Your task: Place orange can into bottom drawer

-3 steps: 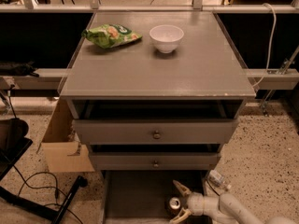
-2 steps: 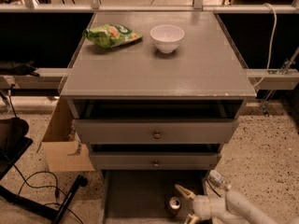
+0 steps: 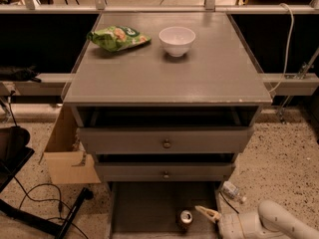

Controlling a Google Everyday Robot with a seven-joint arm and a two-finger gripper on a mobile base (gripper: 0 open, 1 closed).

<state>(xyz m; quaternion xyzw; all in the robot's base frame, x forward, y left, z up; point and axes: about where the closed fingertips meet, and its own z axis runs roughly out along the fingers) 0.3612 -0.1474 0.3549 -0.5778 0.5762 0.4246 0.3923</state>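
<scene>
Orange can [image 3: 185, 217] stands upright in bottom drawer [image 3: 144, 208], just left of my gripper [image 3: 209, 221]; fingers [image 3: 208, 213] spread, pinching nothing, clear of it

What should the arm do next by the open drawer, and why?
Probably draw the end effector back to the right, away from the small orange-gold aluminium can. The can already stands upright on the floor of the wide grey bottom drawer, with the end effector beside it.
</scene>
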